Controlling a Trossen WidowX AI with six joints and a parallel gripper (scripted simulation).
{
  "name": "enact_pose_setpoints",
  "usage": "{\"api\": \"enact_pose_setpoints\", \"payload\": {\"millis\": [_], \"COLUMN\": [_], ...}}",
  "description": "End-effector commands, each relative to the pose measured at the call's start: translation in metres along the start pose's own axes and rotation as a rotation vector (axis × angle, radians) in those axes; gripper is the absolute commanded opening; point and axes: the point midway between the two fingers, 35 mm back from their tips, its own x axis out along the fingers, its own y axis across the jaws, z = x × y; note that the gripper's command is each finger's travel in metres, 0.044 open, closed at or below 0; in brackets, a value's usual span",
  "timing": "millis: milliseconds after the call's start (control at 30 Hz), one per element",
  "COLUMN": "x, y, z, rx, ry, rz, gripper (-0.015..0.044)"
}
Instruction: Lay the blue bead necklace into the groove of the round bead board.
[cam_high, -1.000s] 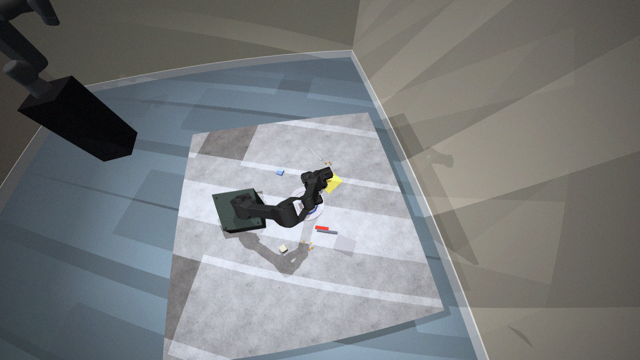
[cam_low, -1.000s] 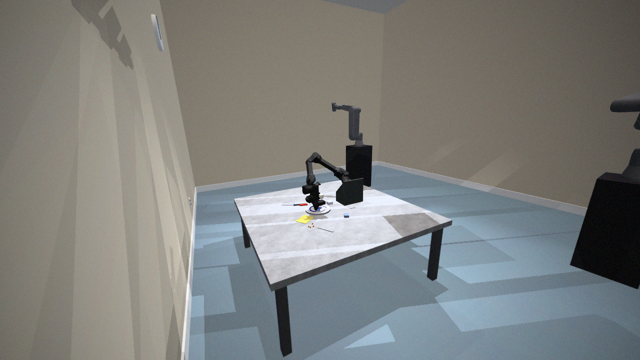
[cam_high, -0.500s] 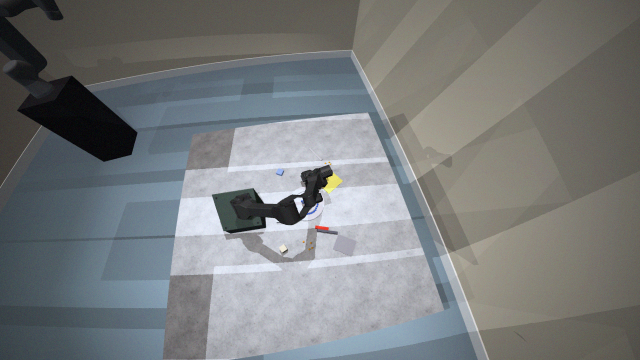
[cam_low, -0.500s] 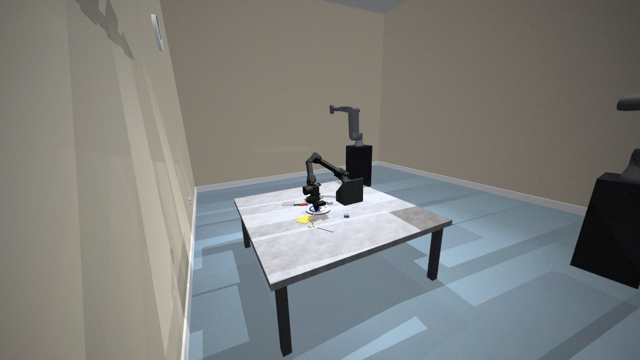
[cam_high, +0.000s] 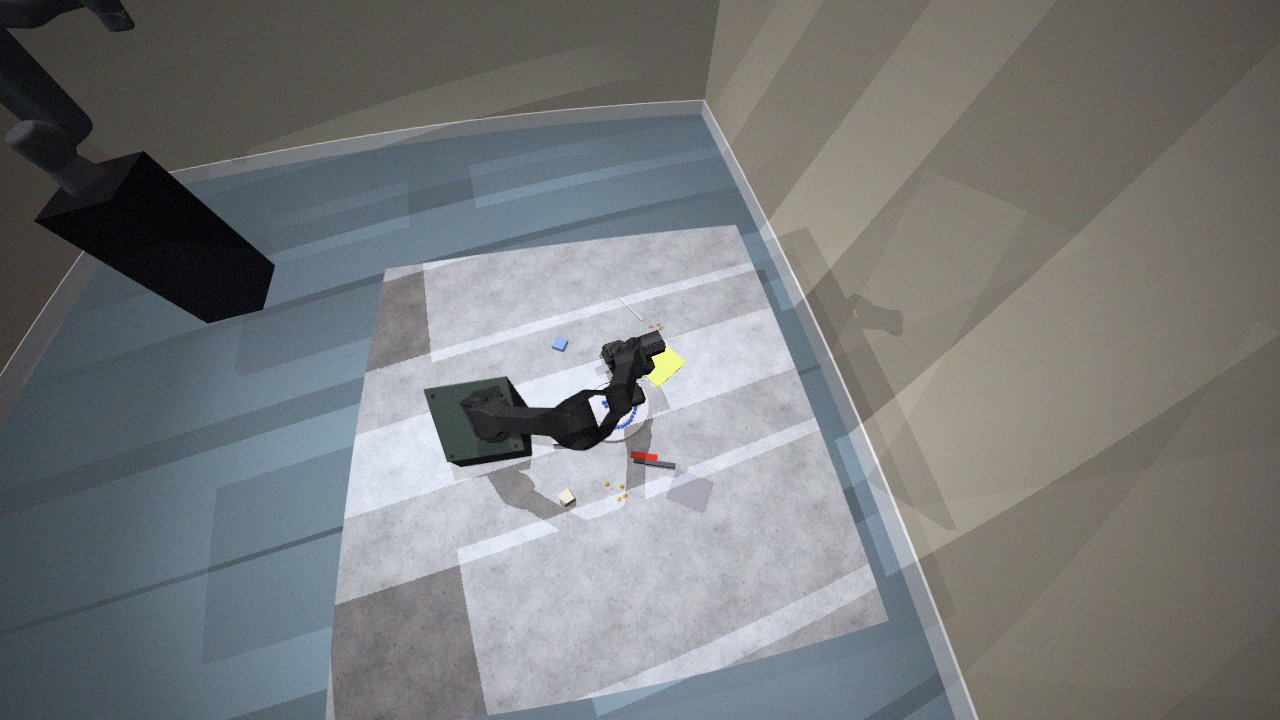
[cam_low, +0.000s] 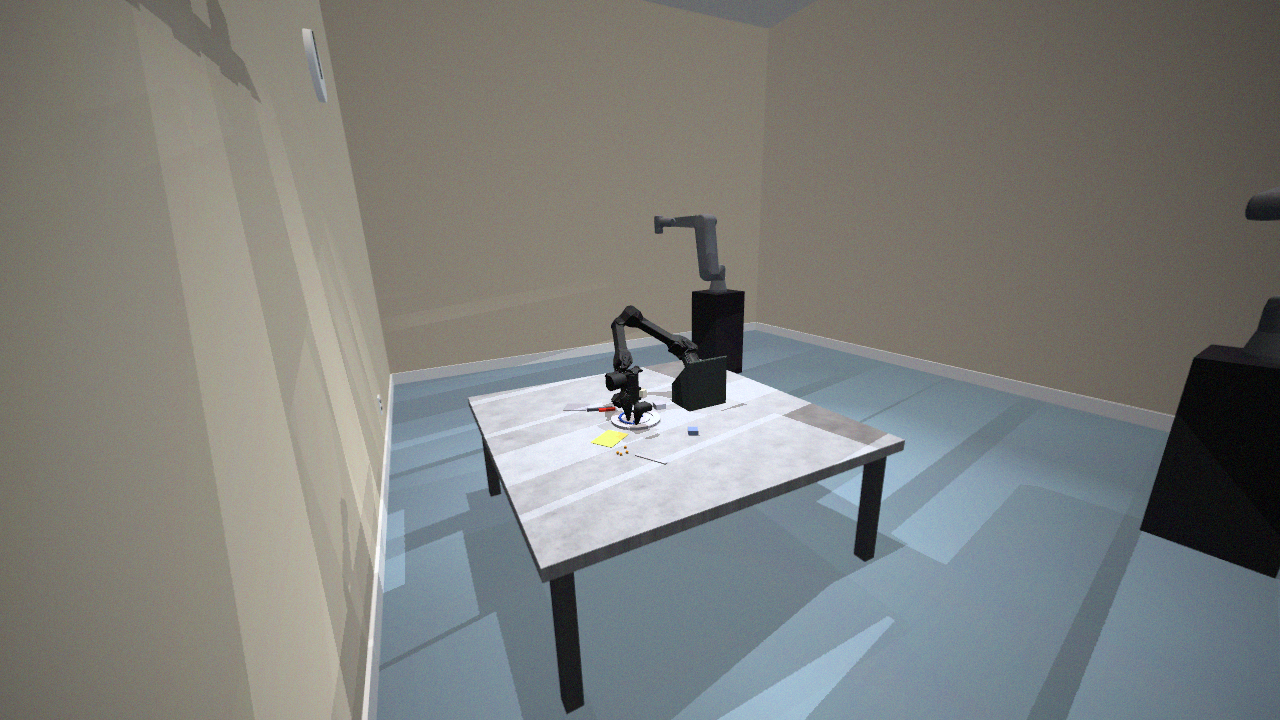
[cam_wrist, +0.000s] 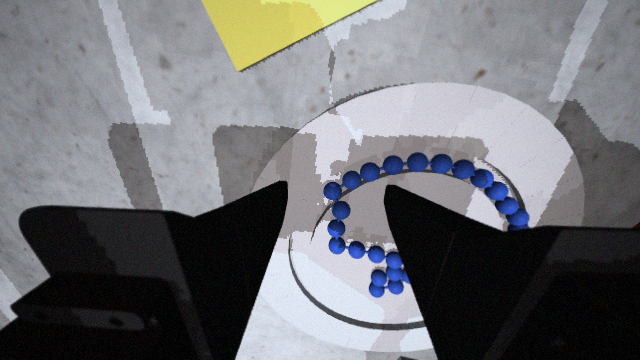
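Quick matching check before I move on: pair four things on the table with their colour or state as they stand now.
Things:
1. hand
2. bead necklace
3. sheet of paper
4. bead board

States:
A. yellow, flat on the table beyond the board
B. open, holding nothing
C. white, round, with a dark circular groove
D. blue, lying on the board, partly along the groove

Pairs: 1-B, 2-D, 3-A, 4-C

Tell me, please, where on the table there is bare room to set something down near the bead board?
The widest bare stretch lies toward the table edge beyond the red tool and cream cube, away from the yellow note. It is crowded around the bead board: the necklace on it, the open end effector above, the note beside it, the red tool and orange beads nearby.
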Motion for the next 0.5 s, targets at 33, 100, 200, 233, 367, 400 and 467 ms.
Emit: {"api": "enact_pose_setpoints", "payload": {"millis": [33, 100, 200, 233, 367, 400, 467], "x": [-0.0018, -0.0048, -0.0047, -0.0052, -0.0052, -0.0052, -0.0052], "y": [0.0003, 0.001, 0.0004, 0.0004, 0.0004, 0.0004, 0.0004], "z": [-0.0004, -0.0011, -0.0014, -0.0014, -0.0014, -0.0014, -0.0014], "rx": [-0.002, -0.006, -0.006, -0.006, -0.006, -0.006, -0.006], "ry": [0.002, 0.004, 0.004, 0.004, 0.004, 0.004, 0.004], "rz": [-0.001, -0.002, -0.002, -0.002, -0.002, -0.002, -0.002], "gripper": [0.0368, 0.042, 0.044, 0.044, 0.044, 0.044, 0.044]}}
